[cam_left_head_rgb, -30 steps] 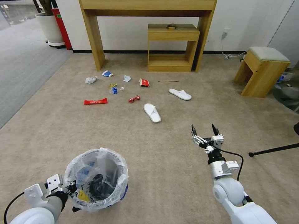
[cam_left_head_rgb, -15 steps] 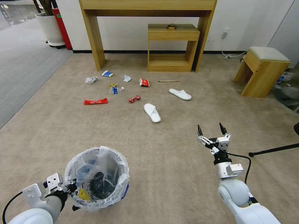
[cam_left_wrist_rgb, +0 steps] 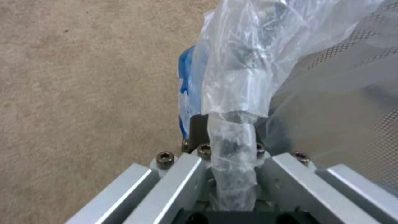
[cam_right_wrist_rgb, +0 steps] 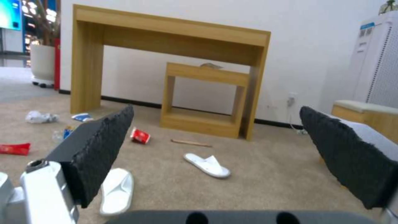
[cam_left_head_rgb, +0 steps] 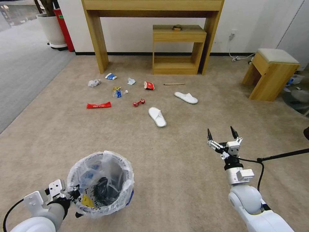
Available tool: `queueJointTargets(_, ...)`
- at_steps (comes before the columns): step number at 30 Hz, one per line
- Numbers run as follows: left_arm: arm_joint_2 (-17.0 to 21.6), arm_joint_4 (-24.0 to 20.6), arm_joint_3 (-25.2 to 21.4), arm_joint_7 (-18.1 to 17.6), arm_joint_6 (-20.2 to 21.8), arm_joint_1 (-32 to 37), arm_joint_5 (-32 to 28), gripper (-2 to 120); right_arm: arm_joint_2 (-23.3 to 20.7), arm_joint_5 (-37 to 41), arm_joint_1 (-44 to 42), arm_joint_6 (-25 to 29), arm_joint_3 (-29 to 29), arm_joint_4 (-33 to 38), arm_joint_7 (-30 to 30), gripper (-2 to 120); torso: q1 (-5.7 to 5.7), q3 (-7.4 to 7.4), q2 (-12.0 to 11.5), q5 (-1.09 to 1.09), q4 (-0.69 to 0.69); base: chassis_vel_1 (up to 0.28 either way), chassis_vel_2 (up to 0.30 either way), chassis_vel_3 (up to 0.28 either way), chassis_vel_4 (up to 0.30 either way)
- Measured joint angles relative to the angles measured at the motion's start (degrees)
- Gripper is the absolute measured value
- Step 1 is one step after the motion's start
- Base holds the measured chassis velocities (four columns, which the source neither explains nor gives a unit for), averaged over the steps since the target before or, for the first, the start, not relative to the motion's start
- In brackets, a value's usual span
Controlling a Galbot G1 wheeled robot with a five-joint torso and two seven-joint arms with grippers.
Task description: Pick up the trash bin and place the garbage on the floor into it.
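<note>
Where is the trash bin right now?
In the head view, the trash bin sits low on the robot's left, on the floor, its rim gripped by the left gripper.

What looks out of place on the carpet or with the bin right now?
Litter is strewn over the floor: two slippers lie apart, and a red wrapper among the scraps. The left gripper pinches the bin by its rim and bag.

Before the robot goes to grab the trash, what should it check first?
1. Left claw gripping the bin rim: ok, shut on the rim and bag.
2. Right claw open and empty: ok.
3. Bin upright: ok.
4. Trash on the carpet: ok, near slipper, far slipper, long red wrapper.
5. Room left in the bin: ok, though some litter already sits inside.
6. Near slipper within reach: cannot tell.
</note>
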Motion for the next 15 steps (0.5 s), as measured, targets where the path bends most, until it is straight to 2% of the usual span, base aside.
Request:
queueJointTargets(12, 0.27, 0.39, 0.23, 1.01, -0.44, 0.04, 0.78, 0, 0.9, -0.74, 0.18, -1.29, -0.94, 0.39, 1.79, 100, 0.02, 0.01, 0.0, 0.0, 0.01, -0.147, 0.154, 0.154, -0.137)
queueJointTargets(15, 0.37, 0.45, 0.17, 1.11, -0.51, 0.15, 0.83, 0, 1.11, -0.97, 0.43, -1.8, -1.18, 0.4, 2.38, 100, 0.02, 0.02, 0.0, 0.0, 0.0, -0.054, 0.081, 0.074, -0.071)
